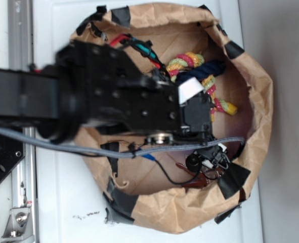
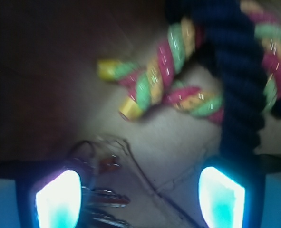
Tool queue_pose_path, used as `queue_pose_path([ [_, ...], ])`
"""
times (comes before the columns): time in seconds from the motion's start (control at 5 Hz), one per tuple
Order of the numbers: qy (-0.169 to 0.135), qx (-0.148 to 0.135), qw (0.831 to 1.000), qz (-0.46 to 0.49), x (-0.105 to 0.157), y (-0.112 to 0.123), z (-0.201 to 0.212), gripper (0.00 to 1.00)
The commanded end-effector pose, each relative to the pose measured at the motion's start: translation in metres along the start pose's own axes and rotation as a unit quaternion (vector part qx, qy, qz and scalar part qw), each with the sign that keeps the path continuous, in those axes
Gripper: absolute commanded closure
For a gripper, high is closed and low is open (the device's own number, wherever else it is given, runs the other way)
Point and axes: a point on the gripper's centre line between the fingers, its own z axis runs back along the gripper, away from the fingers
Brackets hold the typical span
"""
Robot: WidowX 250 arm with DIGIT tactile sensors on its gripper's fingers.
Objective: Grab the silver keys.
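The silver keys [image 2: 102, 197], a dark coppery bunch on thin wire, lie on the paper bag [image 1: 250, 91] floor beside the left fingertip of the spread, empty gripper [image 2: 140, 199], near the rope toy [image 2: 178, 80].

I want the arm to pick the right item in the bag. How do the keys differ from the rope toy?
The silver keys are thin, dark metal on a wire ring; the rope toy is thick twisted cord in pink, green, yellow and navy. The keys sit beside one fingertip of the gripper; the rope lies farther off. Both rest on the paper bag floor.
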Motion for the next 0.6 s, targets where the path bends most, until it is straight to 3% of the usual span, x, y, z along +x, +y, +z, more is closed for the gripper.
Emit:
queue_pose_path([
  [0.0, -0.001, -0.037, 0.999, 0.004, 0.003, -0.026, 0.009, 0.00],
  [0.2, 0.008, -0.059, 0.998, 0.015, 0.005, -0.033, 0.015, 0.00],
  [0.4, 0.014, -0.051, 0.998, 0.017, 0.002, -0.040, 0.012, 0.00],
])
